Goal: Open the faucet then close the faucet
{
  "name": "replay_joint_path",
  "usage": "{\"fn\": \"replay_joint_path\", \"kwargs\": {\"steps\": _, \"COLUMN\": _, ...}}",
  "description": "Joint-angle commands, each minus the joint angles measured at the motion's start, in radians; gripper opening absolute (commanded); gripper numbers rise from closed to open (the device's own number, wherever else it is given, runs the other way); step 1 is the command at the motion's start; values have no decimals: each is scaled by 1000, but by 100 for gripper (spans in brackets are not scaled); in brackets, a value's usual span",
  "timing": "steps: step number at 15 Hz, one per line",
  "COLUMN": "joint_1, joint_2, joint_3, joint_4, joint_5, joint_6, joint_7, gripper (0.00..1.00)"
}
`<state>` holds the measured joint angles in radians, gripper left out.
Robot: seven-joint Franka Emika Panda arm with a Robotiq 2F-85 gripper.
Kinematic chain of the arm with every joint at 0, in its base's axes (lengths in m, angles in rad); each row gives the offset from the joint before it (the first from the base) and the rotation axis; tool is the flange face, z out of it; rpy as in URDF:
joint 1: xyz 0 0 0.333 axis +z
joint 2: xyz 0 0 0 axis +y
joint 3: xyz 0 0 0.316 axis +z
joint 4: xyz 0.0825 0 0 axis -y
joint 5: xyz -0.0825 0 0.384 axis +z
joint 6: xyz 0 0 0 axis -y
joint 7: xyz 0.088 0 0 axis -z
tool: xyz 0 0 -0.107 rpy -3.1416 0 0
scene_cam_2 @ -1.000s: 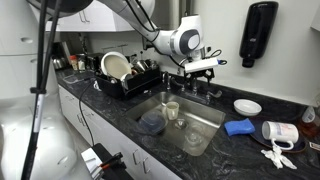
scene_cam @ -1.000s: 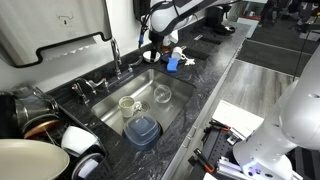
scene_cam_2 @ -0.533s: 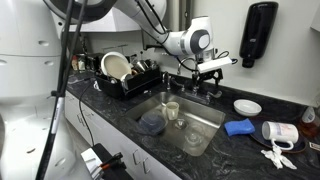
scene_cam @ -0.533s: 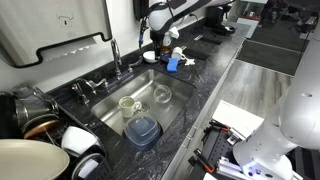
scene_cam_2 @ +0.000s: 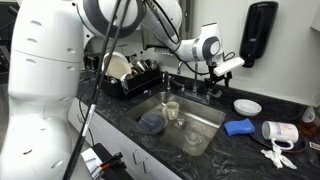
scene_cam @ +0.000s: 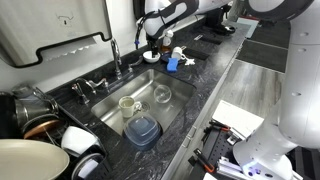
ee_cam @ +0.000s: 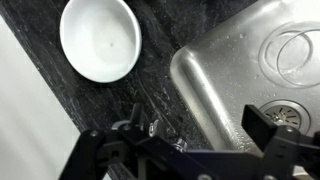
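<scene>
The faucet (scene_cam: 114, 52) is a slim chrome gooseneck standing behind the steel sink (scene_cam: 175, 85); it also shows in an exterior view (scene_cam_2: 168, 72). My gripper (scene_cam: 152, 45) hangs open and empty above the counter behind the sink's far end, to one side of the faucet and apart from it (scene_cam_2: 232, 66). In the wrist view the open jaws (ee_cam: 180, 140) frame the sink's corner and a short chrome knob (ee_cam: 150, 128). The faucet's spout and lever do not show in the wrist view.
A white bowl (ee_cam: 98, 38) lies on the dark counter beside the sink (scene_cam_2: 247, 106). A cup (scene_cam: 128, 103), a glass (scene_cam: 162, 95) and a blue container (scene_cam: 143, 130) sit in the basin. A dish rack (scene_cam_2: 125, 75) stands at one end, and a blue item (scene_cam_2: 238, 127) lies on the counter.
My gripper has moved along the back of the sink, away from the faucet and toward the white bowl. It stays open.
</scene>
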<state>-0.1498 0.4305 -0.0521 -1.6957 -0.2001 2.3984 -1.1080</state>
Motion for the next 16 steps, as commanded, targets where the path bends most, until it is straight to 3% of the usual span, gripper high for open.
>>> {"fn": "replay_joint_path", "kwargs": {"steps": 1, "joint_1": -49, "joint_2": 92, "joint_3": 50, "joint_4": 108, "joint_5": 71, "joint_6": 9, "joint_7": -105, "gripper": 100}}
{"fn": "replay_joint_path", "kwargs": {"steps": 7, "joint_1": -112, "joint_2": 175, "joint_3": 106, "joint_4": 212, "joint_5": 217, "joint_6": -3, "joint_7": -232, "gripper": 100}}
{"fn": "replay_joint_path", "kwargs": {"steps": 16, "joint_1": -124, "joint_2": 270, "joint_3": 139, "joint_4": 337, "joint_5": 280, "joint_6": -110, "joint_7": -296, "gripper": 100}}
